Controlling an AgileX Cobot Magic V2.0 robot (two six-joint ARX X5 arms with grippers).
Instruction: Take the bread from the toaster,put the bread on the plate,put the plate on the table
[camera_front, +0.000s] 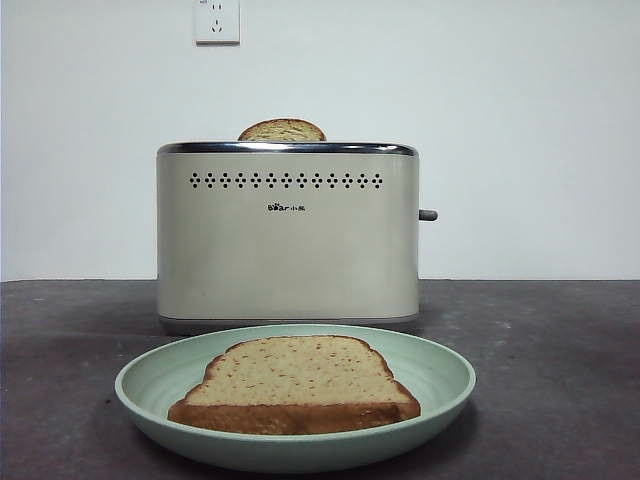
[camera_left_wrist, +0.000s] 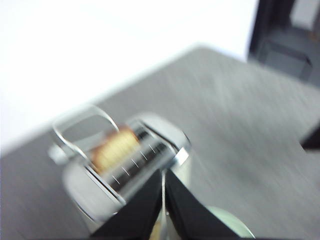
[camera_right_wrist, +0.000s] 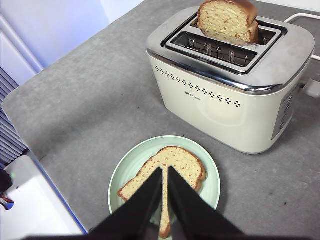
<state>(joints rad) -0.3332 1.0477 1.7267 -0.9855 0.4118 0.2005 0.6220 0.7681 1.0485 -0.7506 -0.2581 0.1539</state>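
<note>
Hovering above the scene, the right gripper (camera_right_wrist: 164, 172) has its two black jaws pressed nearly together around nothing, showing at the bottom centre of the right wrist frame over the tan speckled bread slice (camera_right_wrist: 167, 172). That slice lies flat on the round pale mint-green plate (camera_right_wrist: 210, 187), low in the front view, on the dark grey-brown table (camera_front: 560, 380). Behind the plate, mid-frame, stands the boxy cream toaster (camera_front: 288, 250) with chrome rim; a second toast slice (camera_front: 282, 131) pokes up from its rear slot. The left gripper (camera_left_wrist: 163, 175), jaws likewise closed and empty, hangs over the toaster in a blurred left wrist frame.
</note>
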